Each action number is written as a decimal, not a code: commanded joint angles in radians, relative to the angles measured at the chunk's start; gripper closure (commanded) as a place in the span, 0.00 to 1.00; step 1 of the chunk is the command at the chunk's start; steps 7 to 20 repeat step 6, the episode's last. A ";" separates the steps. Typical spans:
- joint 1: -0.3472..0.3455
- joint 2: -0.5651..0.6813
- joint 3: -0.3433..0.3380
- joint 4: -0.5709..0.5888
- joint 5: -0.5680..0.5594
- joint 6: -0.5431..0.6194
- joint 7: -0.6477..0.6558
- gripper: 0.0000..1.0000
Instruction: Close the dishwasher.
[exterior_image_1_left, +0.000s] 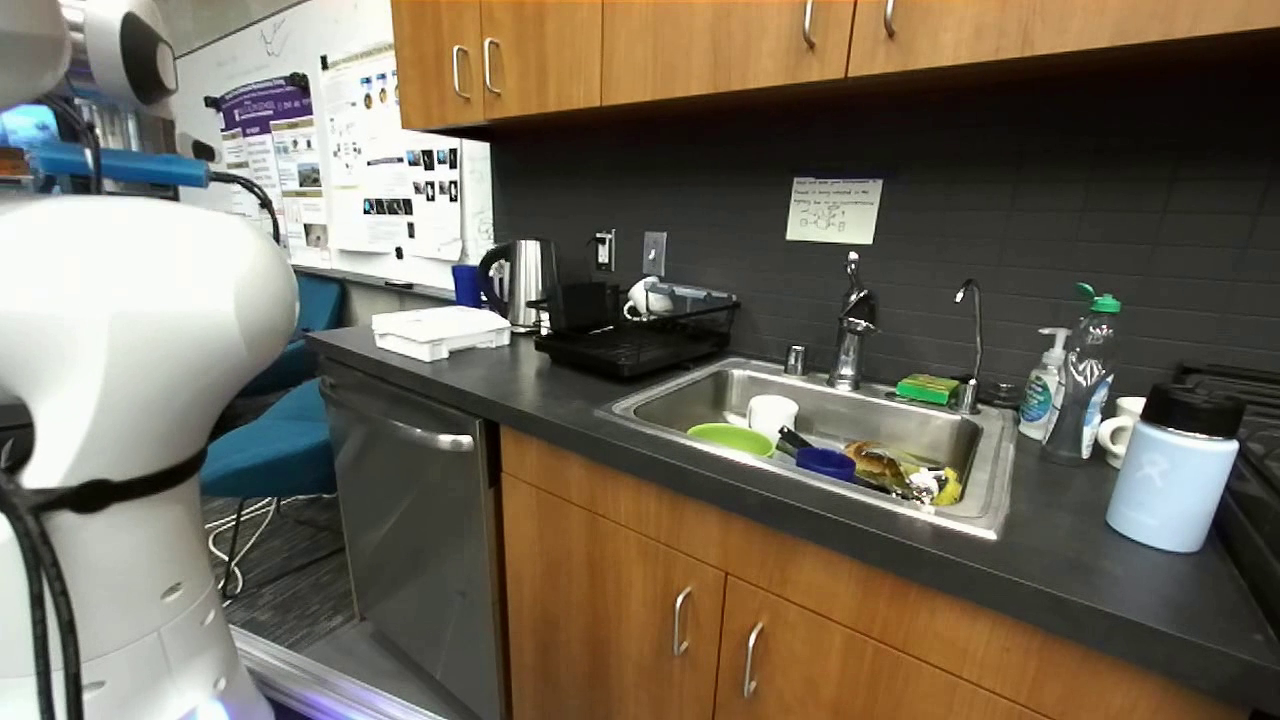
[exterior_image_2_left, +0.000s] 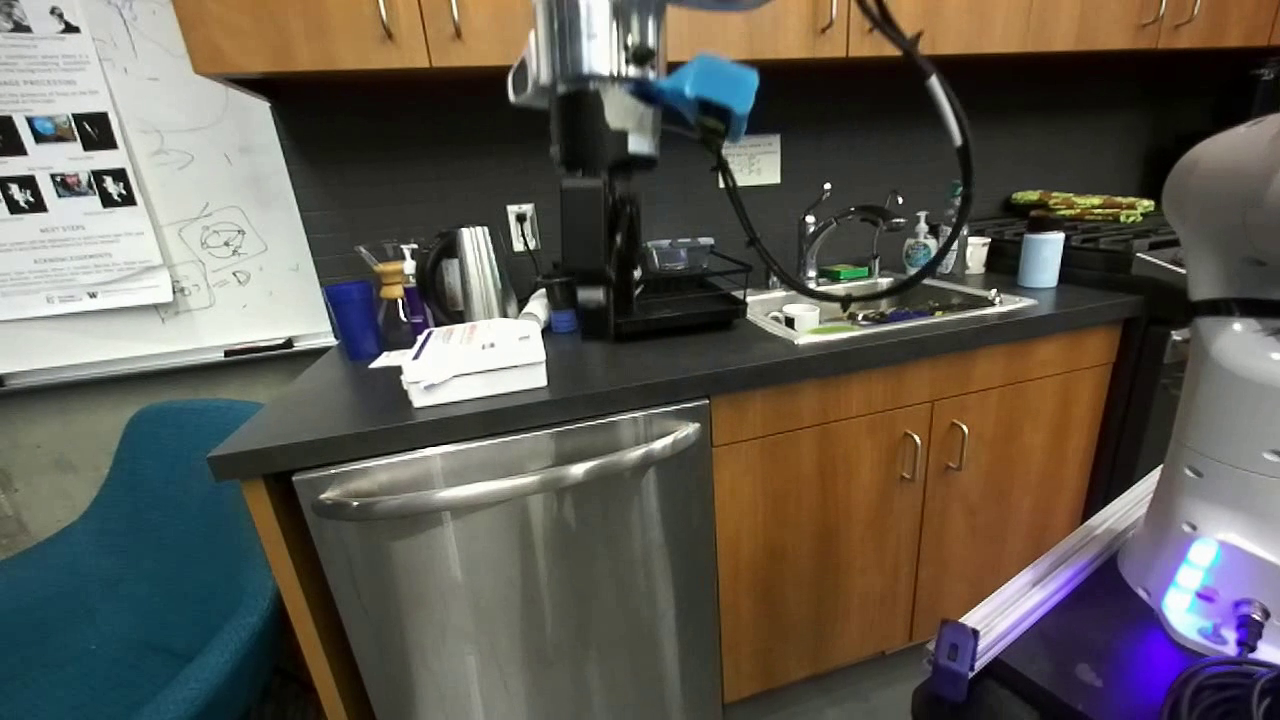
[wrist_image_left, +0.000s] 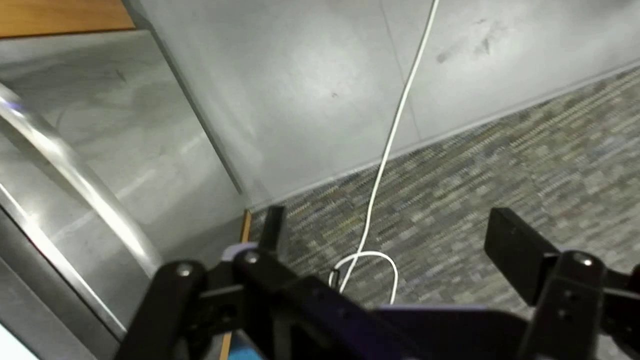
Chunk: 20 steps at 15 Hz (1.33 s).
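Observation:
The dishwasher (exterior_image_2_left: 530, 600) has a flat grey metallic door with a long curved bar handle (exterior_image_2_left: 510, 488). Its door stands upright, flush under the counter, in both exterior views (exterior_image_1_left: 415, 550); the racks and dishes inside are hidden. In the wrist view, the dishwasher door (wrist_image_left: 150, 155) and the shiny handle lie at the left. My gripper (wrist_image_left: 392, 234) is open, with its fingers wide apart and nothing between them. In an exterior view my gripper (exterior_image_2_left: 597, 310) points down, above the level of the handle and apart from the door.
A white box (exterior_image_2_left: 480, 365) sits on the dark counter (exterior_image_2_left: 640, 370), near a kettle (exterior_image_2_left: 470, 275) and a black dish rack (exterior_image_2_left: 690, 305). A blue chair (exterior_image_2_left: 150, 580) stands beside the counter end. A white cable (wrist_image_left: 385, 150) lies on the floor. Wooden cabinets (exterior_image_2_left: 815, 560) adjoin the dishwasher.

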 joint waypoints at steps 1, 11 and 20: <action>-0.071 -0.059 0.054 -0.012 0.081 -0.011 -0.036 0.00; -0.100 -0.083 0.084 -0.024 0.098 -0.019 -0.045 0.00; -0.100 -0.083 0.084 -0.024 0.098 -0.019 -0.045 0.00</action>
